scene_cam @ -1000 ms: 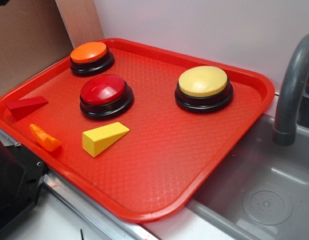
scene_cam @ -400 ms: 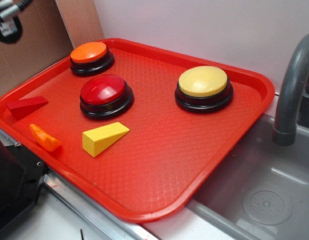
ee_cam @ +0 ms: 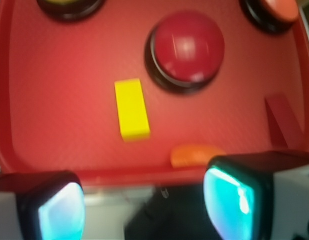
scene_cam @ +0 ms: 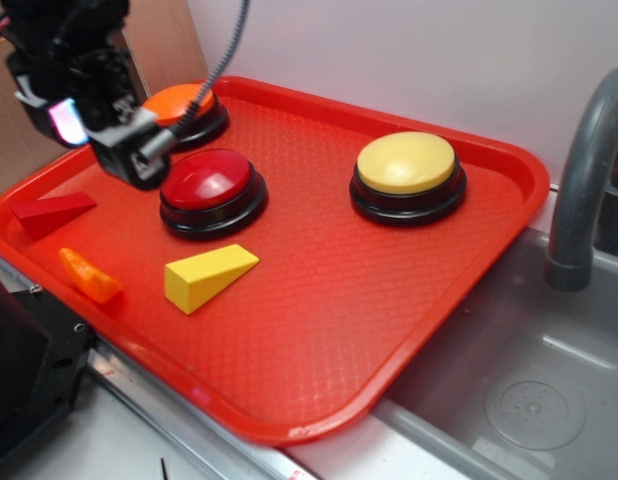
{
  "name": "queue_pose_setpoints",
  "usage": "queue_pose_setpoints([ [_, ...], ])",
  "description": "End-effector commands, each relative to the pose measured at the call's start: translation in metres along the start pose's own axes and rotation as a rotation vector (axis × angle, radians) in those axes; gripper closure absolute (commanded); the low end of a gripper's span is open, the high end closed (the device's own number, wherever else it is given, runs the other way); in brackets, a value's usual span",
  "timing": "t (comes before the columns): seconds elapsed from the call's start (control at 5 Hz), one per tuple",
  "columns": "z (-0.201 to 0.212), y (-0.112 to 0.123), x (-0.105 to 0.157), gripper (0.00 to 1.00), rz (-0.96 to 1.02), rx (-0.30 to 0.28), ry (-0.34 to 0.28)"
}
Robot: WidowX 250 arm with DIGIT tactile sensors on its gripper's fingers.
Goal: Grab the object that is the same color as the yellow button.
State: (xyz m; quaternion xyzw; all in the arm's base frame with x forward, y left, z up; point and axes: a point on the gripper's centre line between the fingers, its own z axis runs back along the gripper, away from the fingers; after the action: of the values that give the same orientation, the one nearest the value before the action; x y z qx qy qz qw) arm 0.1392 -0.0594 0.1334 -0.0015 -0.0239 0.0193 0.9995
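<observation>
- While it lies flat on the red tray (scene_cam: 469, 250), near the front edge, the yellow wedge (scene_cam: 207, 277) is untouched and just in front of the red button (scene_cam: 211, 190).
- Its long axis runs from a thick end toward the front-left to a thin tip pointing at the yellow button (scene_cam: 406, 175), which sits well apart to the right; in the wrist view the wedge (ee_cam: 131, 109) reads as a bar pointing roughly away from the camera.
- An orange piece (scene_cam: 89, 275) lies just to its left, a red wedge (scene_cam: 51, 213) farther left.
- The end effector (scene_cam: 129, 160) hangs above the tray's back-left part, beside the red button; the wedge lies forward and to the right of it, and lower.
- In the wrist view its two fingers (ee_cam: 237, 192) stand spread apart with nothing between them.
- My judgement: the move needs travel toward the wedge, then a descent with the fingers straddling its narrow width.
</observation>
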Motion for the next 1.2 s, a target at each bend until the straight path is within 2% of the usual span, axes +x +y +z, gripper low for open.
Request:
queue_pose_setpoints([
  [0.0, -0.038, -0.001, 0.012, 0.0, -0.058, -0.065, -0.079],
  [0.2, -0.056, 0.013, 0.014, 0.0, -0.038, -0.069, -0.063],
  [0.4, -0.08, 0.02, 0.021, 0.0, -0.05, -0.092, -0.016],
  [0.6, -0.086, 0.003, 0.025, 0.0, -0.097, -0.078, -0.007],
  [0.8, -0.093, -0.009, 0.019, 0.0, -0.125, -0.073, 0.026],
  [1.0, -0.108, -0.006, 0.011, 0.0, -0.126, -0.071, 0.064],
])
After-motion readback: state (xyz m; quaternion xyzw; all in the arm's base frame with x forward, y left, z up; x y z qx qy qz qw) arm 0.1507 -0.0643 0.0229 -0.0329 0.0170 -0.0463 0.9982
